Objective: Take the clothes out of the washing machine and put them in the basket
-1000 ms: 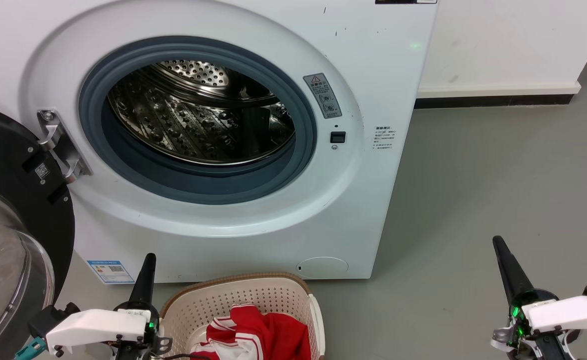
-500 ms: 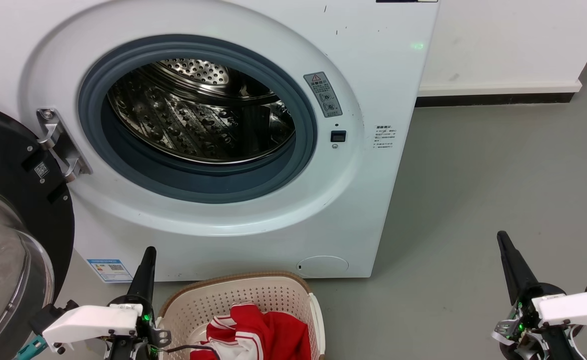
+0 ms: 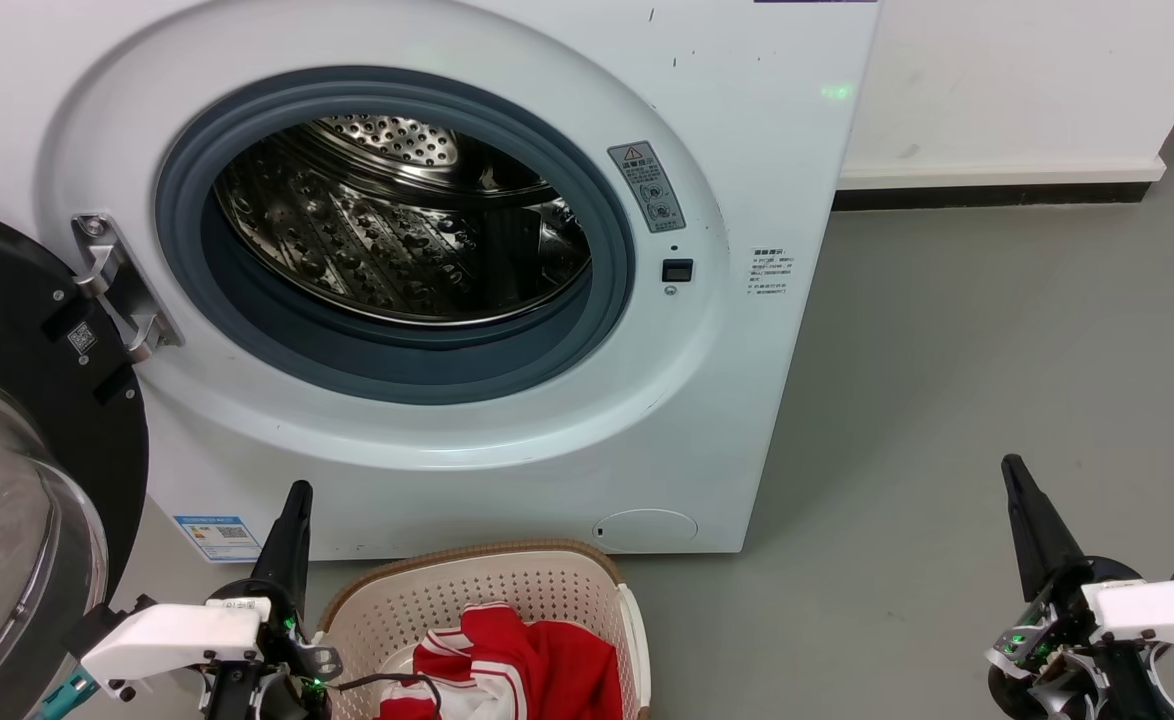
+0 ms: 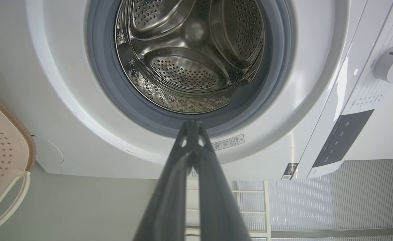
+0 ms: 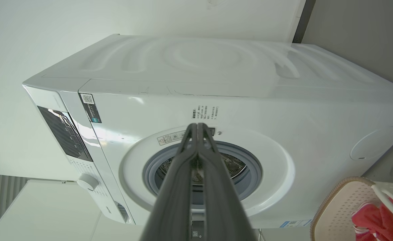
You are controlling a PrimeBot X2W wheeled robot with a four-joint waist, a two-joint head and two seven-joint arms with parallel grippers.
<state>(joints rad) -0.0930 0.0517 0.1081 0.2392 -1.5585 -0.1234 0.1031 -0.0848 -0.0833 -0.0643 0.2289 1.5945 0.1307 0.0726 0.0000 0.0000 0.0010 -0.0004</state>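
The white washing machine [image 3: 767, 110] stands with its door [image 3: 17, 470] swung open to the left; the steel drum [image 3: 397, 240] holds no fabric that I can see. Red clothes [image 3: 537, 670] with white stripes lie in the cream basket [image 3: 467, 600] on the floor before the machine, also seen as clothes [image 5: 374, 217] in the basket [image 5: 337, 207]. My left gripper [image 3: 297, 492] is shut, just left of the basket, empty. My right gripper [image 3: 1011, 465] is shut too, over bare floor at the right. The wrist views show the fingertips of my left gripper [image 4: 192, 123] and of my right gripper [image 5: 196, 125] pressed together.
Grey floor [image 3: 997, 350] stretches to the right of the machine up to a white wall with a dark skirting [image 3: 987, 198]. The open glass door takes up the left edge. The control panel with a dial [image 4: 392, 63] sits on the machine's top front.
Both arms have stayed at about the same height and both grippers stay shut. The clothes and basket lie as before; the camera shifted a little.
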